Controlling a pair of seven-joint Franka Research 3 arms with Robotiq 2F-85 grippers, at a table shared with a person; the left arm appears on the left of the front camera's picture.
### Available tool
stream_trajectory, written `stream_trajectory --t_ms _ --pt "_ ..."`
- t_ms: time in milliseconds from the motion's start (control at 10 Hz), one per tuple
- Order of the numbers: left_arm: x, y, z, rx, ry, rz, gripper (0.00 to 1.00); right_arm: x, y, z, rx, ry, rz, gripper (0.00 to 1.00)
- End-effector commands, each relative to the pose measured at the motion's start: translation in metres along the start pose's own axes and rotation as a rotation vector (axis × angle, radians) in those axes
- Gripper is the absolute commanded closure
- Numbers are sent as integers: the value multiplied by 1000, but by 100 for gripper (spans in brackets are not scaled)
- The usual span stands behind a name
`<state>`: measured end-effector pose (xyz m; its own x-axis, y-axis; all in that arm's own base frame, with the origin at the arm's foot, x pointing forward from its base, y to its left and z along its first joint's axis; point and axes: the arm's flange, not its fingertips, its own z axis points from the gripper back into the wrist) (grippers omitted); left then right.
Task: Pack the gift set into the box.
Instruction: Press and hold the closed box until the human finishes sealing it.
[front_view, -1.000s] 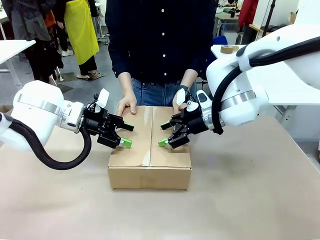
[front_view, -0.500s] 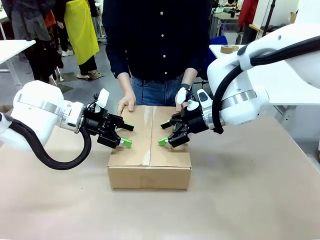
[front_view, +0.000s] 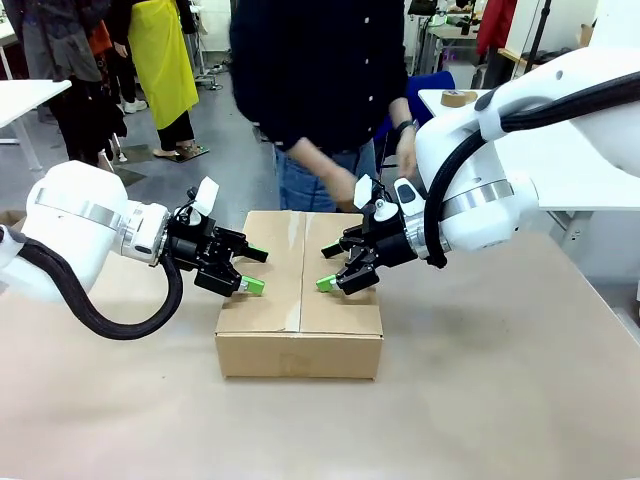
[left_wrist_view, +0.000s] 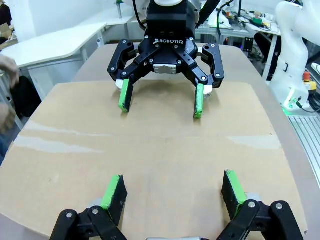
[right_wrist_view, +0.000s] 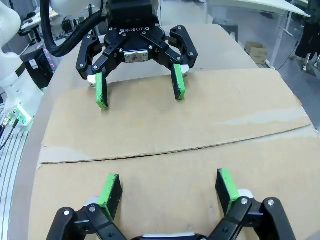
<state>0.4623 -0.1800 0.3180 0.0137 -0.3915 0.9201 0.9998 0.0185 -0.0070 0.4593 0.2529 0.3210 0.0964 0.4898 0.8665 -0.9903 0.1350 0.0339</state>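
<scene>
From the front, the box (front_view: 300, 322) stood on the table (front_view: 500, 400) with its flaps folded shut and meeting at a middle seam. The gift set was presumably inside, though the shut flaps hid whatever lay there. The left gripper (front_view: 254, 271) and the right gripper (front_view: 327, 267) hung just above the lid, facing each other across the seam, each with its fingers spread and nothing between them. The person's hands (front_view: 342, 186), blurred, were up by the far edge and clear of the cardboard. In the left wrist view, the left gripper's (left_wrist_view: 172, 192) pads stood wide apart over bare cardboard, with the right gripper opposite. In the right wrist view, the right gripper (right_wrist_view: 167, 189) was likewise spread, the seam (right_wrist_view: 175, 150) running between the two grippers. No tape sealed the seam, so the flaps could probably spring up with no hand on them. A pad pressing near the seam might drive a flap down onto the contents, and the two grippers, so near, could knock together.
</scene>
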Motion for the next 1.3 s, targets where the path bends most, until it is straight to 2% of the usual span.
stream_trajectory --t_ms 0,1200 --pt "-2 -2 -1 -8 -4 0 0 -5 0 -2 -11 -10 -12 0" --pt "-2 -2 -1 -8 -4 0 0 -5 0 -2 -11 -10 -12 0"
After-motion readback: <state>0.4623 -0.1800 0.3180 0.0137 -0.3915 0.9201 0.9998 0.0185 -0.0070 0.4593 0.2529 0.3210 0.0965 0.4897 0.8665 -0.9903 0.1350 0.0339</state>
